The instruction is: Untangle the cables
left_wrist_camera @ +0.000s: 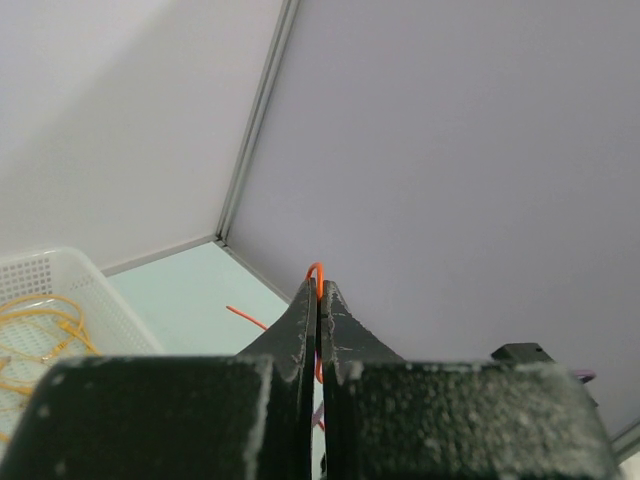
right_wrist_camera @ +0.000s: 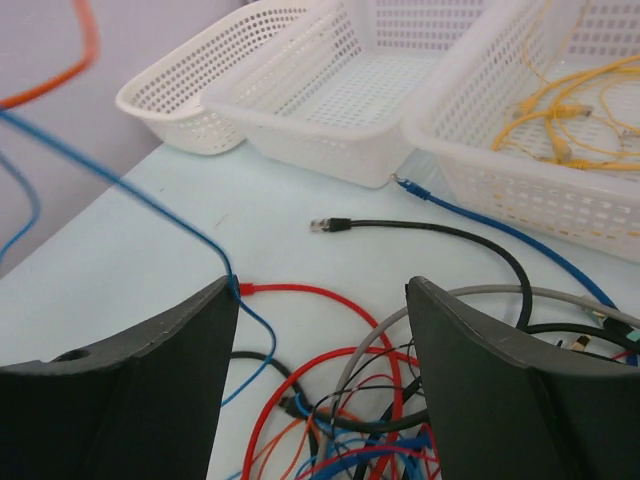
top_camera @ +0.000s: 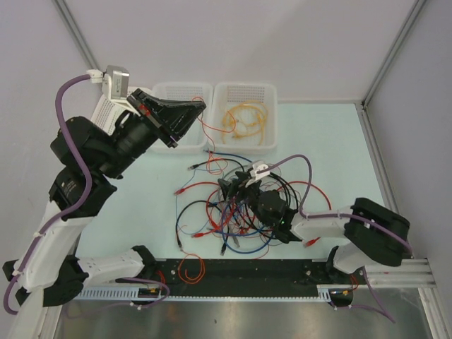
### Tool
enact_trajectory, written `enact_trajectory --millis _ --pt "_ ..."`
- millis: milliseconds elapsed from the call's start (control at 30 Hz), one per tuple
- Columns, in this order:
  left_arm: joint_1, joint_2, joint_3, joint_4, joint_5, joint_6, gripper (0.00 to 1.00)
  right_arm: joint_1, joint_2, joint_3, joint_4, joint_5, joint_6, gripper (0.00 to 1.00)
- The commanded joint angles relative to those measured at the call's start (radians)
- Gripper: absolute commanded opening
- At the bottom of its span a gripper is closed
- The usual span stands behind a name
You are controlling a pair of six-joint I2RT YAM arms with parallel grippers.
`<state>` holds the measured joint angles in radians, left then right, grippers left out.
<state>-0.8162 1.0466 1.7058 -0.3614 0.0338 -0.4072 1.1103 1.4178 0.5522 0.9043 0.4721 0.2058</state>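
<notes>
Left claw (left_wrist_camera: 318, 300) pressed together, pinching a thin orange wire (left_wrist_camera: 316, 268) at the tips, held high over the baskets. The wire runs down from there to the pile. Right claw (right_wrist_camera: 320, 290) spread wide with nothing between the fingers, hovering low over the tangle. The cables (top_camera: 212, 215) sit knotted mid-table (top_camera: 141, 205), just ahead of my right wrist: red, blue and black loops crossing each other, a black plug end and a blue one lying free toward the baskets. The step looks like drawing the orange wire free. I'd lift slowly and watch where it drags the clump. With the right I'd take one strand at the snag, not a handful, and hold it down so only the orange slides. Three white mesh baskets along the far edge: right basket (right_wrist_camera: 520, 205) holds loose yellow cables (right_wrist_camera: 560, 120), no cable visible in the middle basket (right_wrist_camera: 320, 140), inside of the left basket (right_wrist_camera: 180, 105) can't tell.
</notes>
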Motion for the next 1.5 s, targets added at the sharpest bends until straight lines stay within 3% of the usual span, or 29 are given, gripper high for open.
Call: enact_trajectory --millis 0,167,200,300,500,600,700,733,833,933,1133,1467 --pt "-0.005 0.004 0.037 0.013 0.041 -0.047 0.00 -0.044 0.183 0.014 0.474 0.060 -0.031 0.72" --pt "-0.003 0.001 0.020 0.013 0.049 -0.062 0.00 -0.067 0.277 0.067 0.562 0.002 -0.019 0.63" --pt "-0.004 -0.003 0.009 0.015 0.049 -0.067 0.00 -0.070 0.277 0.068 0.561 -0.009 -0.014 0.51" --pt "-0.003 -0.017 -0.014 0.015 0.037 -0.064 0.00 -0.067 0.231 0.048 0.503 -0.023 -0.016 0.28" --pt "-0.004 -0.060 -0.083 0.038 0.003 -0.051 0.00 -0.069 0.046 -0.081 0.430 -0.004 -0.020 0.01" --pt "-0.003 -0.072 -0.097 0.026 -0.028 -0.032 0.00 -0.064 -0.092 -0.109 0.276 0.031 -0.020 0.00" --pt "-0.004 -0.077 -0.077 -0.007 -0.142 0.024 0.00 -0.090 -0.279 -0.094 -0.084 0.099 0.087 0.00" --pt "-0.003 -0.074 -0.048 -0.011 -0.170 0.062 0.00 -0.142 -0.318 -0.090 -0.284 0.086 0.136 0.00" --pt "-0.003 -0.034 0.065 -0.008 -0.244 0.143 0.00 -0.267 -0.420 -0.092 -0.616 0.027 0.325 0.00" --pt "-0.003 0.025 0.238 0.012 -0.265 0.198 0.00 -0.331 -0.448 -0.110 -0.779 -0.038 0.421 0.00" --pt "-0.003 0.184 0.570 0.042 -0.230 0.264 0.00 -0.377 -0.416 -0.124 -0.904 -0.112 0.532 0.00" --pt "-0.003 0.191 0.569 0.098 -0.198 0.254 0.00 -0.383 -0.411 -0.155 -0.960 -0.147 0.541 0.00"
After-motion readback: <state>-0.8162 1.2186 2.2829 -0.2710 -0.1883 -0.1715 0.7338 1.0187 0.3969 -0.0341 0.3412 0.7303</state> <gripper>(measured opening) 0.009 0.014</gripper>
